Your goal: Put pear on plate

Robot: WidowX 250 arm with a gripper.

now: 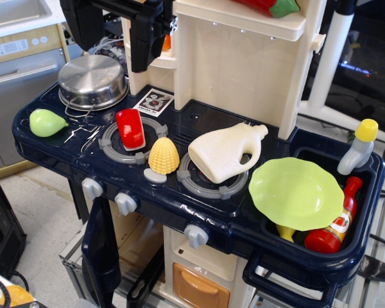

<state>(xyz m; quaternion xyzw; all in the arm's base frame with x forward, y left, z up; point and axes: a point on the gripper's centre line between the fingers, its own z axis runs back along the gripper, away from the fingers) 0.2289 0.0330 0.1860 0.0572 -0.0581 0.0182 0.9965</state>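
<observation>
The light-green pear (46, 122) lies on its side at the far left corner of the dark blue toy stove top (199, 122). The lime-green plate (296, 192) with a wavy rim rests over the sink at the right. My black gripper (113, 40) hangs at the top of the view, above and in front of the steel pot, with its two fingers spread apart and nothing between them. It is well above the pear and to its right, and far left of the plate.
An upturned steel pot (93, 80) sits behind the pear. A red block (129, 127) lies on the left burner, a corn cob (163, 156) beside it, a white jug (228, 151) on the right burner. A ketchup bottle (337, 228) lies and a yellow-capped bottle (359, 146) stands by the plate.
</observation>
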